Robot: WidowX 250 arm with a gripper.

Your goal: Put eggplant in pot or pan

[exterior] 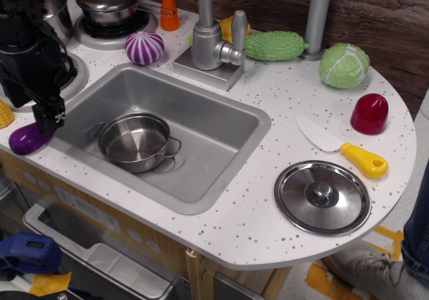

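Note:
The purple eggplant (22, 141) lies on the white counter left of the sink, and only its rounded left end shows. My black gripper (45, 120) is down over its right, stem end, with one finger (49, 114) in front of it. The other finger is hidden, so I cannot tell whether the jaws are open or closed. The shallow steel pot (134, 142) with two loop handles stands empty in the left part of the sink (221, 129), just right of the gripper.
A striped purple-and-white vegetable (144, 47), a lidded pot (107, 2), a taller pot (52, 5) and a carrot (169, 11) are at the back left. The faucet (214, 42), green gourd (275, 45), cabbage (344, 65), knife (345, 149) and steel lid (322, 197) are to the right.

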